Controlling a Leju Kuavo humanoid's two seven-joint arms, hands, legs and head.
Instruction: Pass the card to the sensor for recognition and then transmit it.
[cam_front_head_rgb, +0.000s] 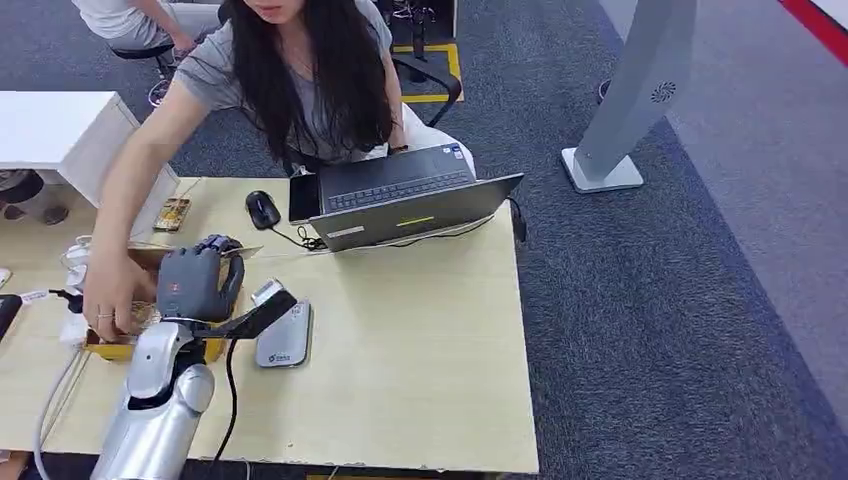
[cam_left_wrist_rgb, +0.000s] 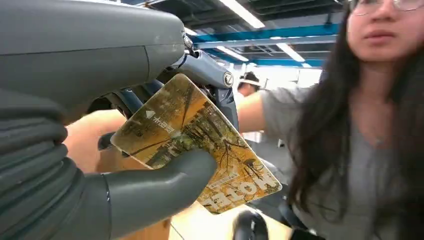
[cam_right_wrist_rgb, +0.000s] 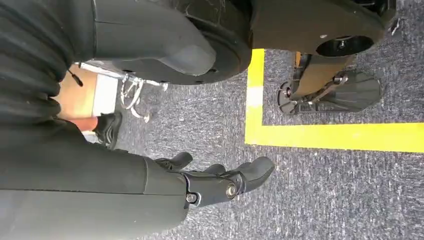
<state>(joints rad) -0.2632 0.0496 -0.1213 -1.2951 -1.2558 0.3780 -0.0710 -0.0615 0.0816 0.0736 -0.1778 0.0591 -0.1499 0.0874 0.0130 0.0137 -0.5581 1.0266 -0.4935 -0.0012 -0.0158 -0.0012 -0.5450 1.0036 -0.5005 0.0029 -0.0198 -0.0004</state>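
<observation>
Card, a thin rectangular plastic one (cam_left_wrist_rgb: 195, 145) printed in yellow-brown with tree branches and white lettering, sits pinched in the robot's left hand (cam_front_head_rgb: 200, 282): the thick grey thumb (cam_left_wrist_rgb: 165, 182) presses on its printed face while the darker fingers (cam_left_wrist_rgb: 212, 80) back it from behind, and roughly half of the card juts free past the grip. It looks light, stiff and flat, with a glossy face that I judge slippery, so a pinch across the two faces near one short end suits it; a hold by the edges would likely let it twist or slide out. Keeping the free half uncovered matters, since that part has to lie flat against the reader. In the head view the left hand hovers above the pale wooden bench (cam_front_head_rgb: 420, 370), just beside the flat grey card sensor (cam_front_head_rgb: 284, 338) lying there. A person's hand (cam_front_head_rgb: 112, 295) rests at the yellow cardboard box (cam_front_head_rgb: 125, 345) close to the robot's hand, and an open grey laptop (cam_front_head_rgb: 410, 200) and a black mouse (cam_front_head_rgb: 263, 209) stand farther back. The right hand (cam_right_wrist_rgb: 220, 182) hangs over the grey carpet floor (cam_right_wrist_rgb: 330, 200), its fingers loosely curled and apart, holding nothing.
</observation>
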